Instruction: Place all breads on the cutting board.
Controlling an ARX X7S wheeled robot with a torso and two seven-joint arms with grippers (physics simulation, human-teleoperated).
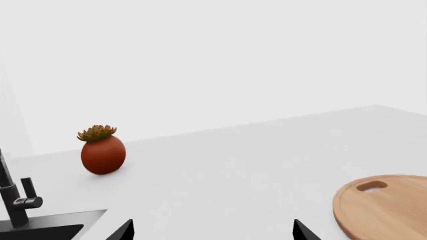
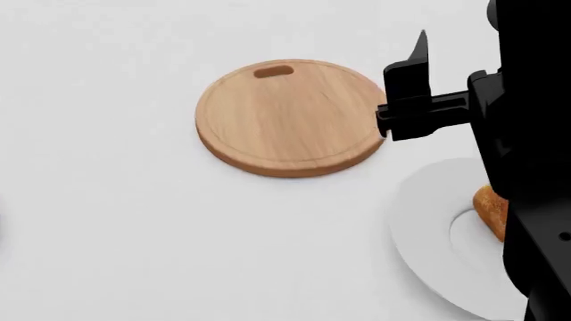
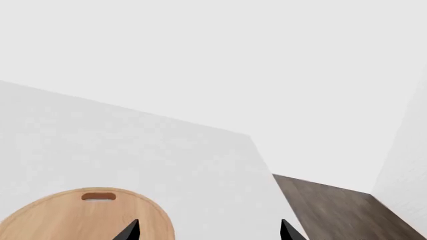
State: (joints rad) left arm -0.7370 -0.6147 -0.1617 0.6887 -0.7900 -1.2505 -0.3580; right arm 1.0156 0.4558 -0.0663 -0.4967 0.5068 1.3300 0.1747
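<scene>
the round light-wood cutting board (image 2: 293, 117), with its oval handle slot and rim groove, lies bare on the plain white counter (image 2: 116, 221); no bread rests on it, so by the look of things the task has yet to land its first roll. one golden-brown bread roll (image 2: 491, 210) shows in the head view as a sliver on the white plate (image 2: 428, 234) to the board's right, mostly hidden behind the dark bulk of the right arm (image 2: 526, 167); the second roll cannot be found in any view. the right gripper (image 3: 208, 231) hangs above the counter just off the board's right edge, its two black fingertips set wide apart with nothing between them, probably kept spread so it can come down around the roll on the plate nearby. the left gripper (image 1: 212, 231) does not appear in the head view, but its own camera shows two black fingertips likewise parted and empty, looking across the counter towards a rust-red rounded pot holding a small succulent (image 1: 102, 150), a black tap (image 1: 15, 192) at the corner of a dark sink (image 1: 47, 229), and the board's handle end off to one side. the plate sits close beside the board, so the carry should be short, and the right arm seems the better placed for it.
</scene>
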